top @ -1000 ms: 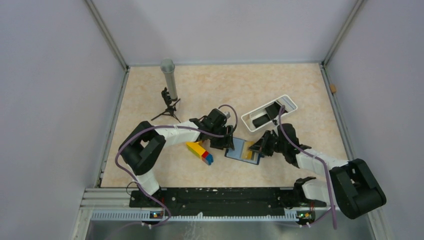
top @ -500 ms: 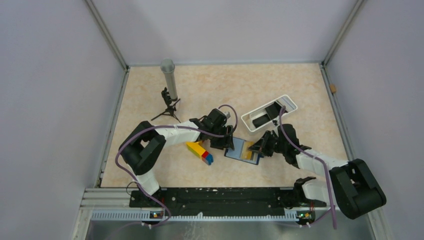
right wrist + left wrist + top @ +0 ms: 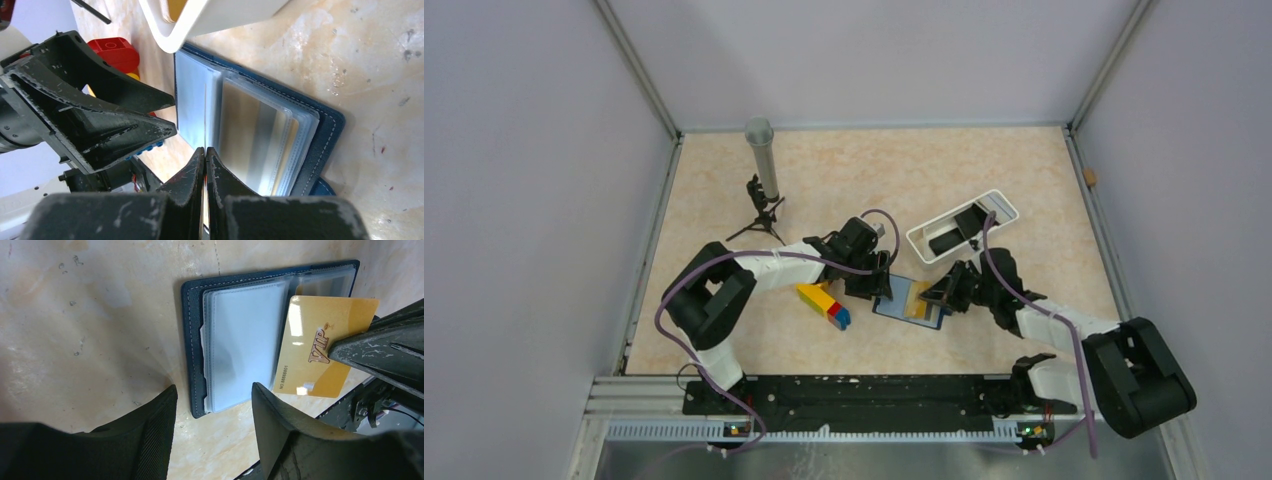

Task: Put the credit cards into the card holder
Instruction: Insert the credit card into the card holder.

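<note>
Sliding the card in is the step at hand: the right hand (image 3: 205, 152), fingers pinched together on one edge of the yellow-gold plastic VIP card (image 3: 320, 347), holds it over the small navy-blue fold-over card holder (image 3: 192, 340). The holder lies spread open on the table (image 3: 984, 170), clear plastic sleeves facing up. The card overlaps the holder's half nearer the right hand but, by the look of it, has not entered a slot yet. The left hand (image 3: 214, 392) hangs at the holder's opposite edge, fingers apart and gripping nothing; whether it touches the holder I cannot tell. Next move, I'd say: line the card's free edge up with a sleeve mouth and push it flat, with the left hand pinning the holder against sliding. Something greyish shows through one sleeve, maybe the other card, hard to say. Watch the neighbours: the red, yellow and blue toy bricks (image 3: 824, 303) sit just left of the holder and the white oblong plastic tray (image 3: 1002, 207) lies just beyond it, crowding the right arm.
</note>
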